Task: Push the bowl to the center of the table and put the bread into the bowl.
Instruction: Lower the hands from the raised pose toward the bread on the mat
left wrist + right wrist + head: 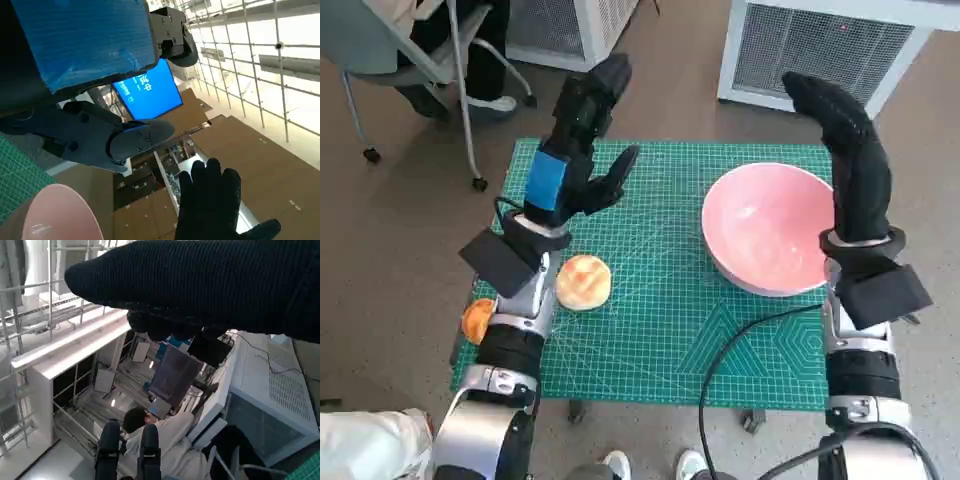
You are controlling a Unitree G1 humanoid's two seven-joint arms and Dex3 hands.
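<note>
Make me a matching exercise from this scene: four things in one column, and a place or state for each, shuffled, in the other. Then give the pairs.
Things
1. bowl
2. bread
3. left robot hand
4. right robot hand

Places or states
A. raised over the far left part of the green mat, holding nothing
B. lying on the mat beside the left forearm
C. on the right half of the mat, with nothing in it
D. raised beside the bowl's right rim, in a black glove

Pairs: 1-C, 2-B, 3-A, 4-D

Left forearm hides a small part of orange object.
</note>
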